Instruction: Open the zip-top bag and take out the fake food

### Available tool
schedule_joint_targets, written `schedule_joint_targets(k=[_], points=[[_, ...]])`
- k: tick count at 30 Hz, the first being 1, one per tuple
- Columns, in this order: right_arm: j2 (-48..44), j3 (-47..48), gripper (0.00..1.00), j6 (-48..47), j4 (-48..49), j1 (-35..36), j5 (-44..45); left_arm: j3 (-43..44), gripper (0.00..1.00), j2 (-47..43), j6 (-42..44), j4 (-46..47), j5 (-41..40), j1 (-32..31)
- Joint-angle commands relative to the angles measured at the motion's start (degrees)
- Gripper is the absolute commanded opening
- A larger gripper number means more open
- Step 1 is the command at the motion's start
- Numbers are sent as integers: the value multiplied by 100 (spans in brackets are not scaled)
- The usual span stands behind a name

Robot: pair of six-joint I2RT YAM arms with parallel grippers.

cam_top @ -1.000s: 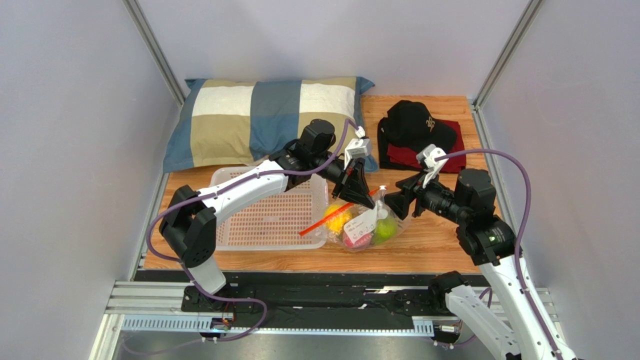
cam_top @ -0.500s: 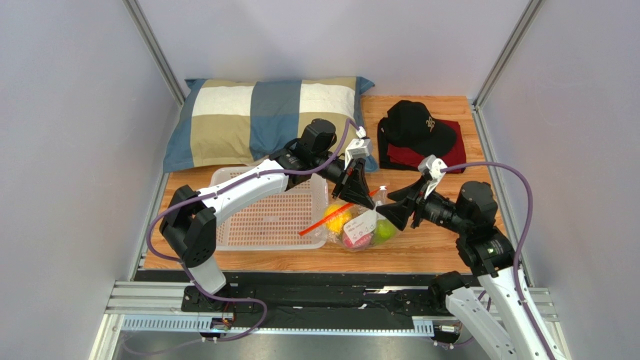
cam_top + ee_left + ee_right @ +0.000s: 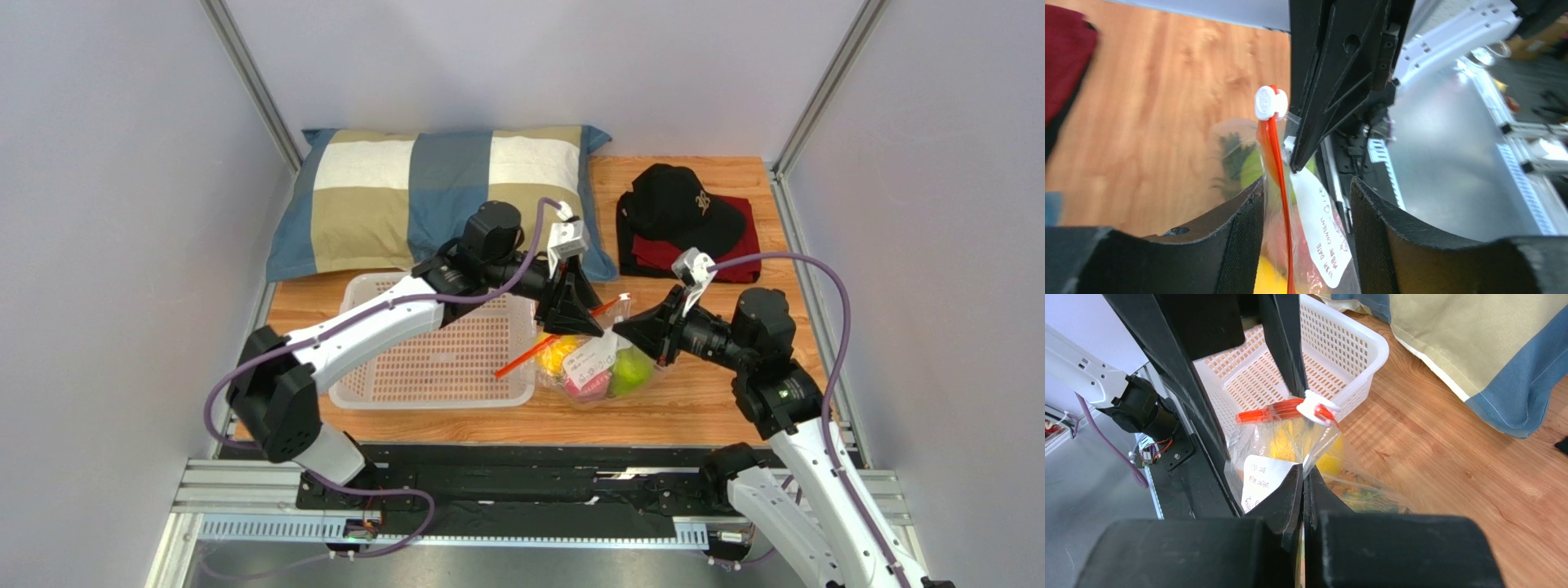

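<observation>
Zip-top bag (image 3: 594, 365) on wooden table (image 3: 705, 398) (grey walls (image 3: 117, 221)), right end effector (image 3: 624, 328) pinching it, left end effector (image 3: 570, 324) spread.

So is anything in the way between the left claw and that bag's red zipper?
Nothing visible blocks it. The left gripper is open, its fingers either side of the red zip strip of the zip-top bag. The right gripper, shut on the bag's plastic below the white slider, sits close beside, not between.

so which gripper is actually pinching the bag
The right gripper: it is shut on the zip-top bag; the left gripper stands open around the zip strip.
</observation>
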Motion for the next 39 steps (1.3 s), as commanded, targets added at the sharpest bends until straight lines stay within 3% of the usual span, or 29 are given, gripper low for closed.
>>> schedule_joint_targets(k=[1,6,11,22,29,38,39], points=[[-241,299,0,-43,-19,-15,-81,-229,57,-737,1,946,-1439,-235],[-188,334,0,-16,-124,-7,-249,-168,50,-730,617,937,-2422,-675],[-267,342,0,-43,-195,-7,-266,-27,44,-589,846,858,-2574,-746],[-223,413,0,-51,-204,-7,-460,211,35,-378,890,708,-2461,-746],[-206,457,0,-130,-292,-7,-477,298,31,-246,934,604,-1461,-711],[-232,501,0,-244,-520,-7,-355,430,3,-176,995,472,-1282,-693],[-232,544,12,-288,-668,2,-93,430,0,-193,995,445,-1317,-693]])
